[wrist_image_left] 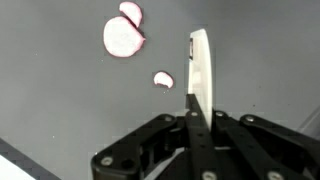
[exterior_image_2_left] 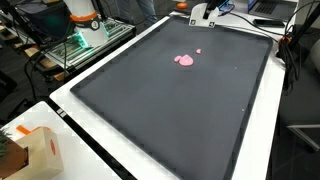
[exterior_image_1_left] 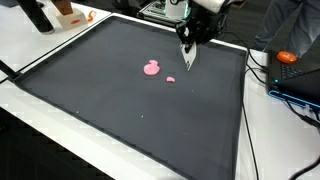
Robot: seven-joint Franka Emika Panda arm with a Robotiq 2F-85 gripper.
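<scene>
My gripper (wrist_image_left: 196, 108) is shut on a thin flat white blade (wrist_image_left: 200, 62) that sticks out past the fingertips. In the wrist view the blade's edge stands just right of a small pink piece (wrist_image_left: 163, 79), apart from it. A larger round pink piece (wrist_image_left: 122, 38) lies farther off, with another pink bit (wrist_image_left: 131, 12) touching it. In both exterior views the gripper (exterior_image_1_left: 187, 52) (exterior_image_2_left: 204, 13) hangs over the far part of the dark mat (exterior_image_1_left: 120, 110) (exterior_image_2_left: 190, 110). The white blade (exterior_image_1_left: 189, 60) points down beside the small pink piece (exterior_image_1_left: 170, 79) and the large pink piece (exterior_image_1_left: 152, 69) (exterior_image_2_left: 185, 59).
The mat lies on a white table (exterior_image_1_left: 40, 115). An orange object (exterior_image_1_left: 287, 57) and cables lie past one edge of the mat. A cardboard box (exterior_image_2_left: 35, 150) stands at a table corner. A green-lit rack (exterior_image_2_left: 75, 45) is beside the table.
</scene>
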